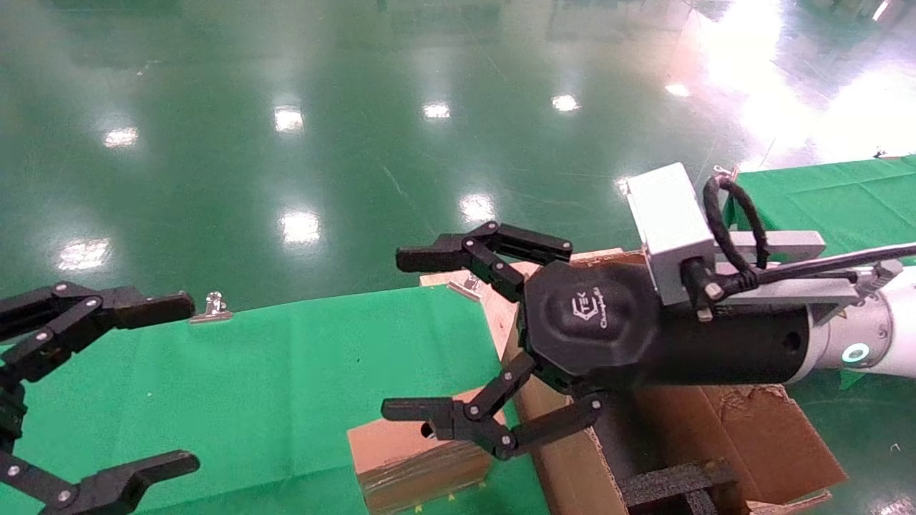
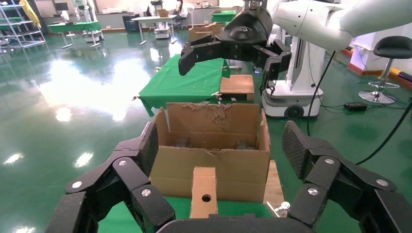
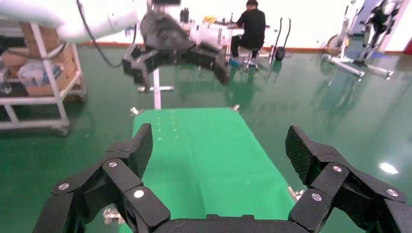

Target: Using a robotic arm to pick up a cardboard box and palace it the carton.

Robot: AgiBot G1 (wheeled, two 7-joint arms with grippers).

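The small cardboard box (image 1: 418,458) stands on the green table (image 1: 286,372) at its near right end, close against the carton (image 1: 565,465). Black foam (image 1: 673,483) lies inside the carton. The right gripper (image 1: 393,334), on the white robotic arm (image 1: 887,329), hovers open and empty above the box; its lower finger overlaps the box's top edge. In the left wrist view the box (image 2: 204,187) shows its round hole, with the carton (image 2: 214,165) behind it and the right gripper (image 2: 233,46) above. The left gripper (image 1: 189,384) is open and empty at the table's left. The right wrist view does not show the small box.
Metal clips (image 1: 212,306) hold the green cloth at the table's far edge. A wooden board (image 1: 501,315) sits beside the carton. Another green-covered table (image 1: 823,193) stands at the far right. A shiny green floor lies beyond. Another robot's white base (image 2: 291,97) shows behind the carton.
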